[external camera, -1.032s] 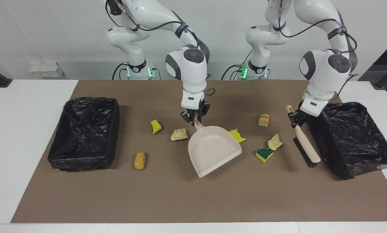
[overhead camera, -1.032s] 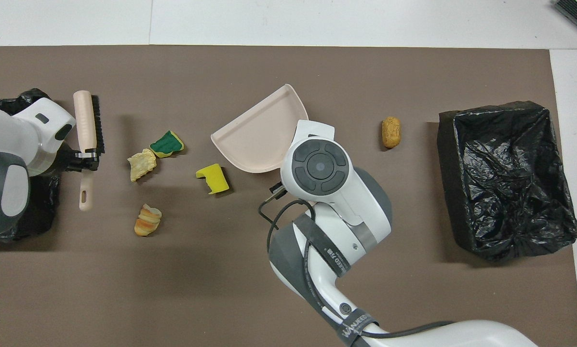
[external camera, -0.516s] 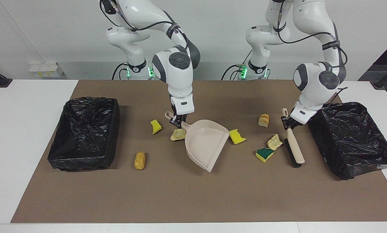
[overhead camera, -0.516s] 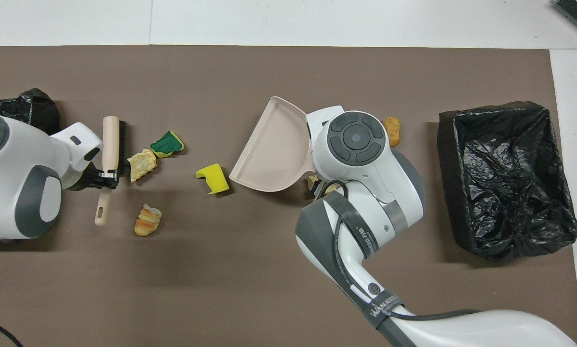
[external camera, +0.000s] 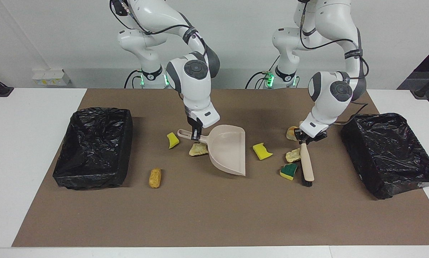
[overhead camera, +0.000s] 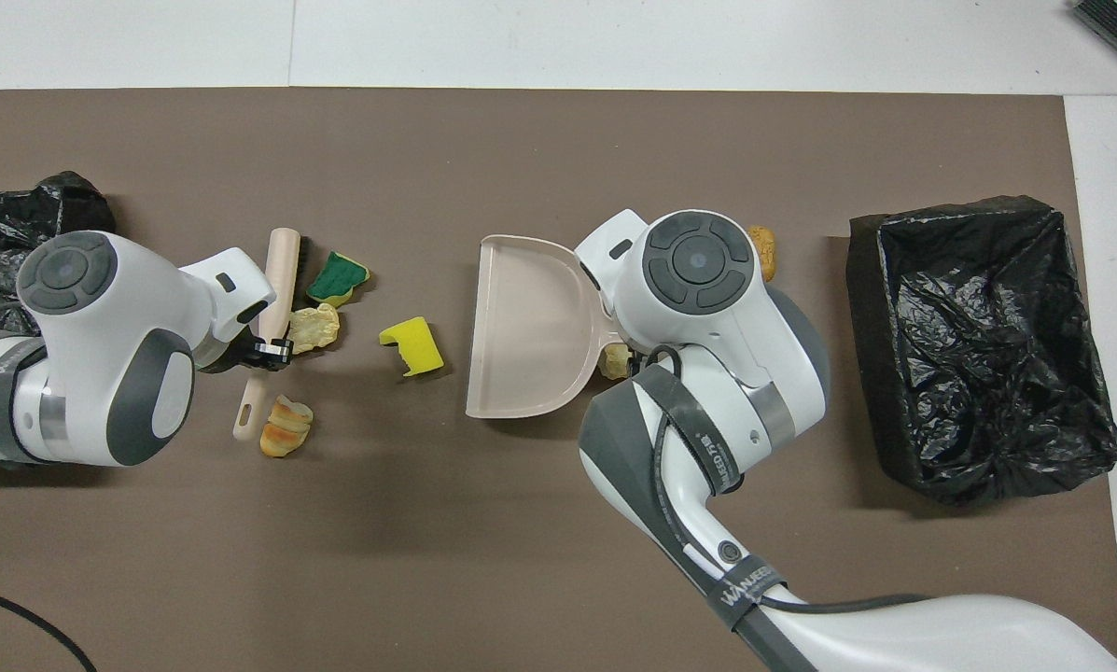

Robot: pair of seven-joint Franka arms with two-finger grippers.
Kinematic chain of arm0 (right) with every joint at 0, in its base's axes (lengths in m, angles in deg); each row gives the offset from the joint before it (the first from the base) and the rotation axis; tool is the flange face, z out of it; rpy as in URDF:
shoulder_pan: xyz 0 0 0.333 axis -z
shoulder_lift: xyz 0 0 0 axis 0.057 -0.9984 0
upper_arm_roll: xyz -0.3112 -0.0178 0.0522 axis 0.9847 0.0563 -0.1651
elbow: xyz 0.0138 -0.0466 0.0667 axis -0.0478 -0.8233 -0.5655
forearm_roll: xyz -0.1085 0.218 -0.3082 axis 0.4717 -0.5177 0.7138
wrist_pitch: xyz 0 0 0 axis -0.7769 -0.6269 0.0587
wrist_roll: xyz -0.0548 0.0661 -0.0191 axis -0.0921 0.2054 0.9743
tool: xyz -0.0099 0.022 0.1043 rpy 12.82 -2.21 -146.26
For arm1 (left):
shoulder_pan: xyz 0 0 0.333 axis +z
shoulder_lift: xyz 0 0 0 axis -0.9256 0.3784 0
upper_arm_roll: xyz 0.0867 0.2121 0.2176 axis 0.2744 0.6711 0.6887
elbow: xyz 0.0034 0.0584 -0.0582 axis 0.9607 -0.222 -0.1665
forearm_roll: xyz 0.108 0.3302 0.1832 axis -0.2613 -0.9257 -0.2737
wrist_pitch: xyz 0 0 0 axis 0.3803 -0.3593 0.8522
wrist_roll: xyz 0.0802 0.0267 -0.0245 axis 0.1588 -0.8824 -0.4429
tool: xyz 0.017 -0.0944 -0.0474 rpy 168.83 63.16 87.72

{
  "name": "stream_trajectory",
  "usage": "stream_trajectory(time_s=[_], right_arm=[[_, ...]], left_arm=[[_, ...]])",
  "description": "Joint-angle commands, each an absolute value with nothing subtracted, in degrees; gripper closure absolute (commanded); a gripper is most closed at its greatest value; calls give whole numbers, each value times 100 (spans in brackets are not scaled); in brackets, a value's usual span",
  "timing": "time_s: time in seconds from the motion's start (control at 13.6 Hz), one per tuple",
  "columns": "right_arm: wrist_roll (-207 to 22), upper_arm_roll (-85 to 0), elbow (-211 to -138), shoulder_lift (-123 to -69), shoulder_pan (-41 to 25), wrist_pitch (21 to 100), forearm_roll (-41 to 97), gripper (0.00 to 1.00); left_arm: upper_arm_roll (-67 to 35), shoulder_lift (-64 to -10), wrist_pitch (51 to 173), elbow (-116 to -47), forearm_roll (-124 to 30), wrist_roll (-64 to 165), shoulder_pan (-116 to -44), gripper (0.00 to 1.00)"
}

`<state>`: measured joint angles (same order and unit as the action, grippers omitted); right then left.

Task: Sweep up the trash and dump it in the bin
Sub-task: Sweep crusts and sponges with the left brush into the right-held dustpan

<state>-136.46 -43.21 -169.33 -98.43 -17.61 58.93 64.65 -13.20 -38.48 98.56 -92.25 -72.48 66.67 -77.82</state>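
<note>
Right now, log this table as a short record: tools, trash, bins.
left pincer: shut on brush handle
right pincer: shut on dustpan handle
brush bristles: beside green-topped sponge and pale chunk
dustpan mouth: turned toward yellow sponge bit
dustpan contents: none
bins: black-lined, one at each end

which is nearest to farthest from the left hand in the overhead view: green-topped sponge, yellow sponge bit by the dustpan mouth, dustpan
1. green-topped sponge, beside the brush head.
2. yellow sponge bit, between brush and dustpan.
3. dustpan, mid-table, held by the right hand.
</note>
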Motion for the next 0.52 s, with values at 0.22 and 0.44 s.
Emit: stream_trajectory(time_s=[0.22, 0.44], right_arm=[[-13807, -4360, -16809, -10238, -1765, 6128, 6561, 100], [-13815, -4360, -16764, -10396, -1773, 6199, 6648, 100]], left_arm=[[-1266, -4058, 9895, -9600, -7103, 6806, -8253, 100], [-1257, -4216, 9938, -9837, -7015, 6744, -8595, 100]])
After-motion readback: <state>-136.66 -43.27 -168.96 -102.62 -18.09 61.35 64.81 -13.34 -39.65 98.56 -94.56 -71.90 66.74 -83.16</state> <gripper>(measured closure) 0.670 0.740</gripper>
